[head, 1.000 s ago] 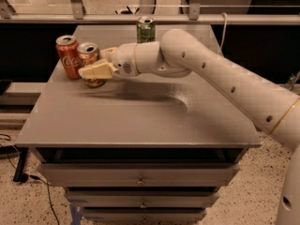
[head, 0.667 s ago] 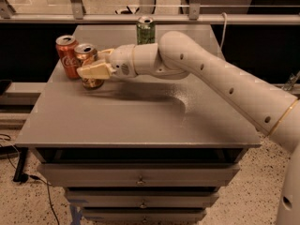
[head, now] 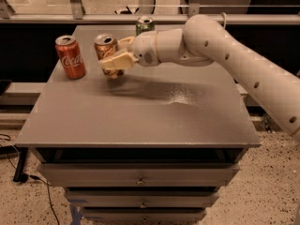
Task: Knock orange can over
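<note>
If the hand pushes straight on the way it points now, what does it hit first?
Most likely the orange can, right at the tip of the hand, though depth is unclear. The red cola can stands further along to the left.

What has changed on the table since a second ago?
The pincer has swung to the right, and the orange can behind it has shifted right with it. The can was close beside the Coke can and now stands apart from it, not yet knocked over. Whether it is gripped or only pushed cannot be told. The Coke can and green can stayed put.
</note>
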### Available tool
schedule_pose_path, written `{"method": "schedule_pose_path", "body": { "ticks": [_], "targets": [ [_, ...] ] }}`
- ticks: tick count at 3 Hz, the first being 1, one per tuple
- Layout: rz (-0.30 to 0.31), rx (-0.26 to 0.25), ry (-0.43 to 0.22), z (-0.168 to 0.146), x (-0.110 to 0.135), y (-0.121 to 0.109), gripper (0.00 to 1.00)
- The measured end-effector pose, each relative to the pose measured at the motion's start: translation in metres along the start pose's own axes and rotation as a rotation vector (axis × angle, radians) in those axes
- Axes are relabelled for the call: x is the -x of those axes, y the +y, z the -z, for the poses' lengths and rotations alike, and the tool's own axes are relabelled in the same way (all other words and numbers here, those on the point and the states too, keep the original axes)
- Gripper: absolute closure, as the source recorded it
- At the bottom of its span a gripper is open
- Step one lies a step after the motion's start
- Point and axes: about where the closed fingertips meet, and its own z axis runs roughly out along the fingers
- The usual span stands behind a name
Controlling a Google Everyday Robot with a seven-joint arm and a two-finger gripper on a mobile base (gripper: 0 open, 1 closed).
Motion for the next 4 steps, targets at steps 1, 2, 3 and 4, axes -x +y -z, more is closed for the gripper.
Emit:
{"method": "schedule_pose_path", "body": {
  "ticks": [1, 2, 3, 4],
  "targets": [
    [0.113, -0.016, 0.054, 0.038, 0.011, -0.013, 1.0],
    [0.216, 0.023, 0.175, 0.06, 0.012, -0.011, 1.0],
    [0.31, 0.101, 0.338, 0.078, -0.005, 0.005, 1.0],
    [0.416, 0.185, 0.491, 0.089, -0.019, 0.025, 1.0]
  ]
}}
